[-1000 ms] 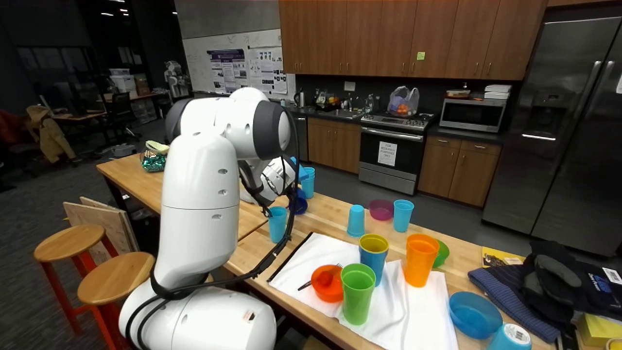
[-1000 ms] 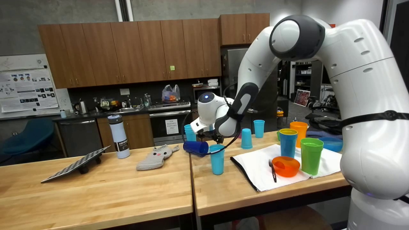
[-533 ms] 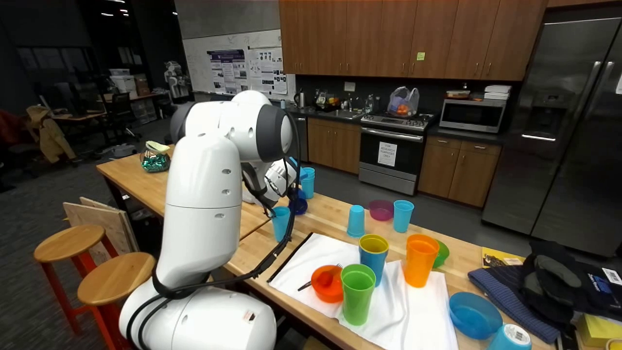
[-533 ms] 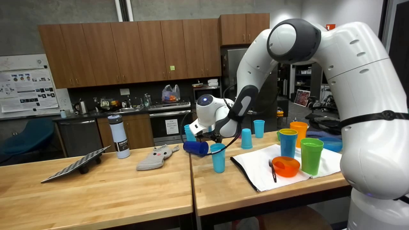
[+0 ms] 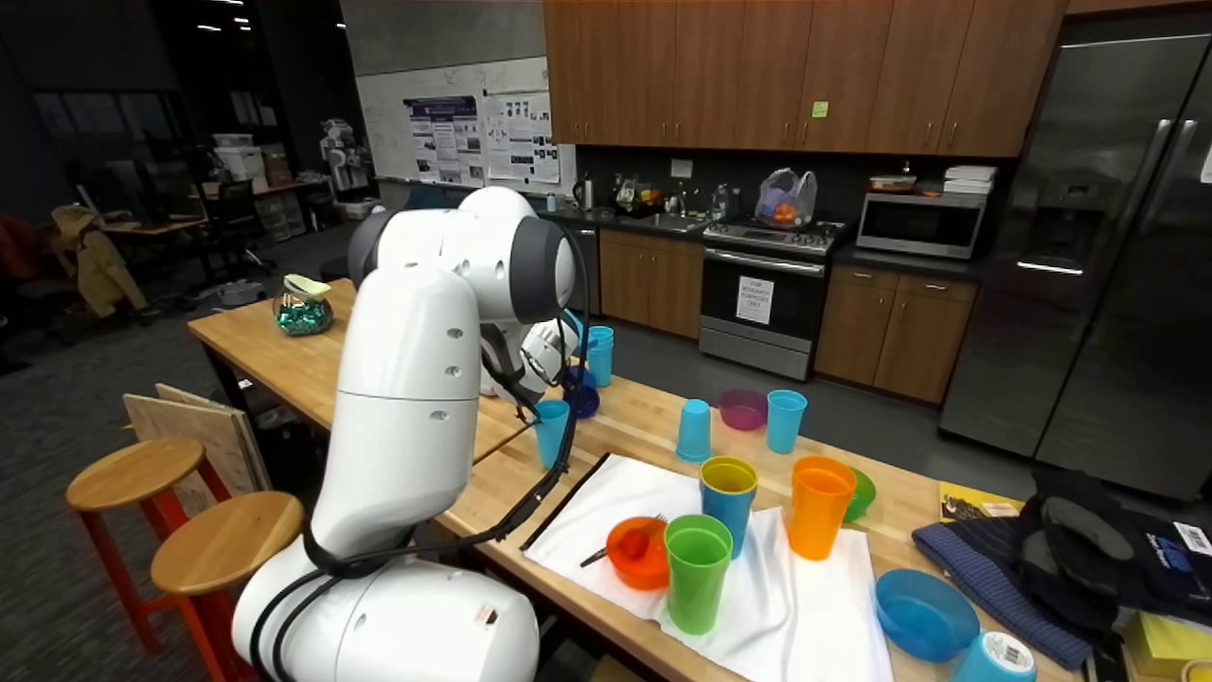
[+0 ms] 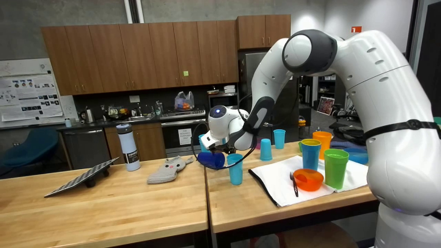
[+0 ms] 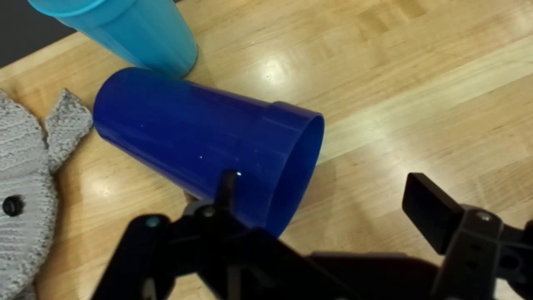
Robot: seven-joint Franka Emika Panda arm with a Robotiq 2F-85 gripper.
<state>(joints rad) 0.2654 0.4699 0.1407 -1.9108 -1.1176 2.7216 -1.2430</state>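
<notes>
In the wrist view a dark blue cup [image 7: 191, 133] lies on its side, its mouth toward my gripper [image 7: 322, 181]. The jaws are wide apart with the cup's rim end and some tabletop between them. One finger [image 7: 227, 187] overlaps the cup near its rim; whether it touches cannot be told. A light-blue cup [image 7: 158, 37] stands behind the blue one, and a grey knitted toy [image 7: 25, 175] is by its base. In both exterior views another light-blue cup [image 6: 235, 170] stands upright close by the gripper [image 6: 225, 150], whose fingers are mostly hidden there.
A black cable [image 5: 516, 516] hangs from the arm and crosses in front of the near light-blue cup. A white cloth [image 6: 275, 182] carries an orange bowl [image 6: 308, 179], a fork and several cups. A bottle [image 6: 128, 148] stands on the adjoining table, past the toy.
The arm has sunk lower, and its wrist has edged left and down in an exterior view. The upright light-blue cup beside the gripper has shifted slightly. The dark blue cup stays put.
</notes>
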